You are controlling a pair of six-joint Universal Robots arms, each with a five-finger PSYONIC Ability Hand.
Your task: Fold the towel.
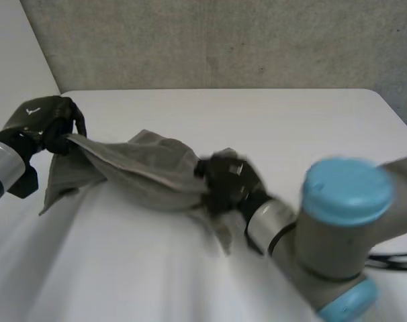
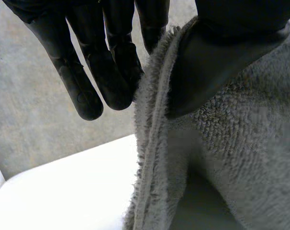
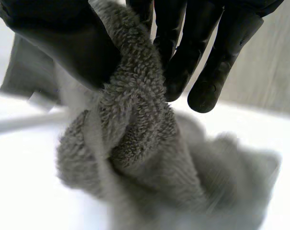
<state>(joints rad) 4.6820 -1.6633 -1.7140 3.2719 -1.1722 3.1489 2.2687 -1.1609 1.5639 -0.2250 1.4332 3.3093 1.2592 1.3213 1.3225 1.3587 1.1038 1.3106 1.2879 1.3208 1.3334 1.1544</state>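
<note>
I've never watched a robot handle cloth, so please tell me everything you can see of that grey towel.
The towel is grey terry cloth with a looped pile and a stitched hem. It is crumpled, not folded, and strung between both hands over the white table, sagging in the middle. The left hand pinches its hemmed edge between thumb and fingers. The right hand pinches a bunched part the same way. Loose ends hang below each hand.

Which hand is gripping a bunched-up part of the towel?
The right hand: towel wadded between its thumb and fingers. The left hand pinches a flat hemmed edge.
</note>
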